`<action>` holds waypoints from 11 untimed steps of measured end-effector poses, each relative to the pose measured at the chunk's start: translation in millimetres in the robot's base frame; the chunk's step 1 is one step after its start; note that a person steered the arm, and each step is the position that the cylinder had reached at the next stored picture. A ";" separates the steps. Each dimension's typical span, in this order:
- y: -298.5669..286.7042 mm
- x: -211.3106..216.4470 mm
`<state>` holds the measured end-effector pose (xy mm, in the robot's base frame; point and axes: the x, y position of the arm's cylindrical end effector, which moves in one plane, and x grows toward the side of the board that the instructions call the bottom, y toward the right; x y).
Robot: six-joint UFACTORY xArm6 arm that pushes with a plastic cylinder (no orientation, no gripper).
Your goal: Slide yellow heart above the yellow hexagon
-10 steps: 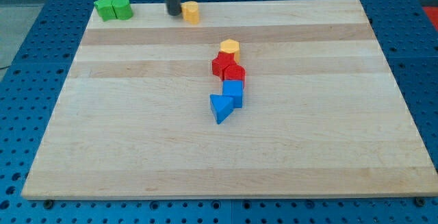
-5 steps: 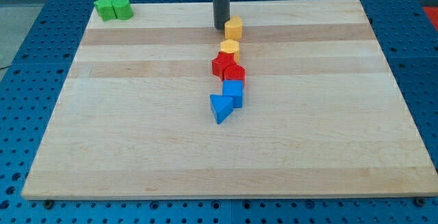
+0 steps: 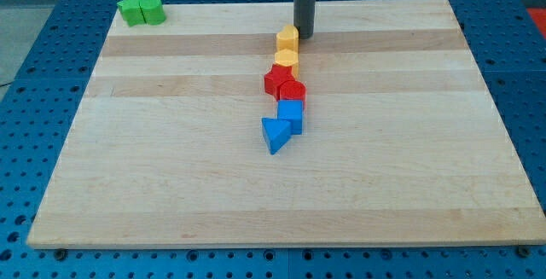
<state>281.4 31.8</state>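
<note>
Blocks run in a crooked column down the middle of the wooden board (image 3: 171, 185). At its head, in the upper centre of the frame, sits the yellow heart (image 3: 287, 38), directly above the yellow hexagon (image 3: 286, 58) and touching or nearly touching it. Under the hexagon come two red blocks pressed together, a red star-like block (image 3: 276, 81) and a red block (image 3: 293, 91) whose shape I cannot make out, then a blue cube (image 3: 292, 114) and a blue triangle (image 3: 275, 134) at the lower end. My tip (image 3: 304, 36) stands just to the frame's right of the yellow heart, close against its side; it is a bare dark rod that holds nothing. Far off in the upper left corner of the board, two green blocks sit side by side, a green star (image 3: 130, 10) and a green rounded block (image 3: 153, 10), well apart from the rest.
</note>
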 end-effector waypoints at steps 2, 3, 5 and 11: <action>-0.6 -12.7; -10.2 -34.6; -54.2 -26.5; -31.4 11.5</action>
<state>292.9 0.4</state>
